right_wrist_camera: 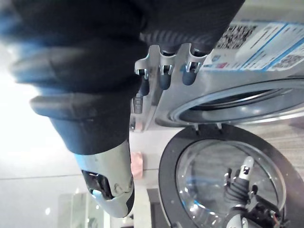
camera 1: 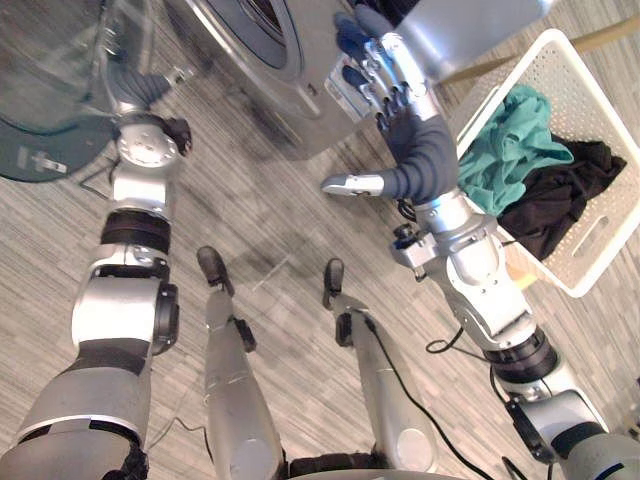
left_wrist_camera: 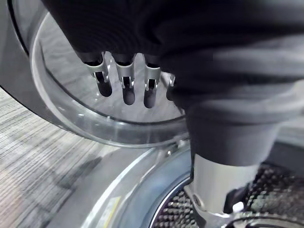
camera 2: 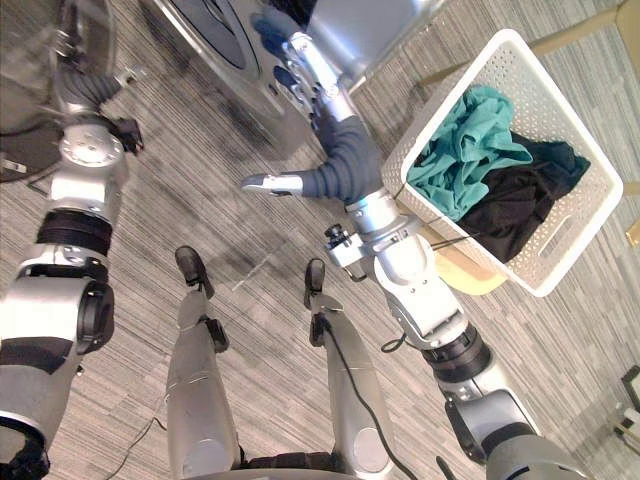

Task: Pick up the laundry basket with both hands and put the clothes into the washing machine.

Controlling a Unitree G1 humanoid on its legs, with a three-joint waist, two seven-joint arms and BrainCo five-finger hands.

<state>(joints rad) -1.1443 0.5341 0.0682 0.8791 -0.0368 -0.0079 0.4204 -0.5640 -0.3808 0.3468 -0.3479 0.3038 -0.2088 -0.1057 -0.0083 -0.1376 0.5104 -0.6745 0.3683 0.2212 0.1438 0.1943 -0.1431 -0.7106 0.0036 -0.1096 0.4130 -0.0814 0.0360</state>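
Observation:
The silver washing machine (camera 1: 300, 110) stands at the top, its round glass door (camera 1: 50, 110) swung open to the left. My right hand (camera 1: 405, 95) is raised before the machine's front by the drum opening (camera 1: 262, 18), fingers straight and thumb spread. My left hand (left_wrist_camera: 124, 80) rests relaxed against the door's glass and holds nothing; it also shows through the glass (right_wrist_camera: 240, 183). The white perforated laundry basket (camera 1: 600, 255) sits at the right with a teal garment (camera 1: 510, 140) and a black garment (camera 1: 565, 195) in it.
The basket rests on a low wooden stand (camera 2: 470, 272) beside my right arm. Grey plank flooring (camera 1: 270, 220) stretches between the machine and the basket. A printed label (right_wrist_camera: 266, 38) is stuck on the machine's front beside the drum opening.

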